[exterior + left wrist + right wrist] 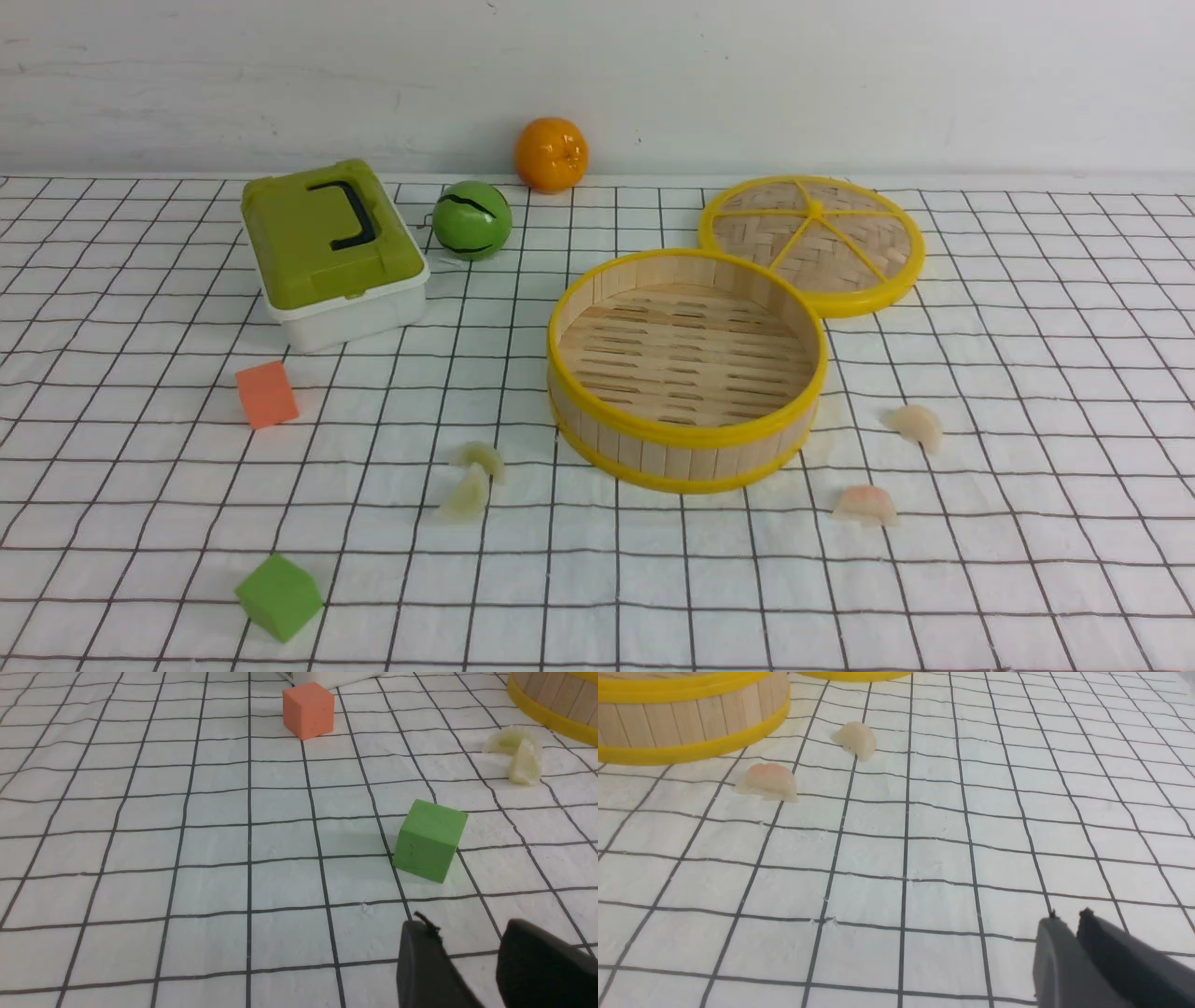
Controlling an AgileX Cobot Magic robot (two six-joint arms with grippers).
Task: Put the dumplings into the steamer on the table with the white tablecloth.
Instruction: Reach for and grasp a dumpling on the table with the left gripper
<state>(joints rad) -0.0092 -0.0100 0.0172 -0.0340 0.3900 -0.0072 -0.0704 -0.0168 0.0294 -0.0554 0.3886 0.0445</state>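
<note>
Left pincer (467,926) half-wide, empty; green dumplings (514,756) ahead, past green cube (430,840). Right pincer (1069,915) narrow, empty; pink dumplings (768,781) ahead.

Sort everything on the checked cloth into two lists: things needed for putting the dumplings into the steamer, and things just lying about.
Needed for the job:
pale green dumplings
pale pink dumplings
steamer
white tablecloth

Just lying about:
woven lid
green box
green ball
orange
orange cube
green cube
</note>
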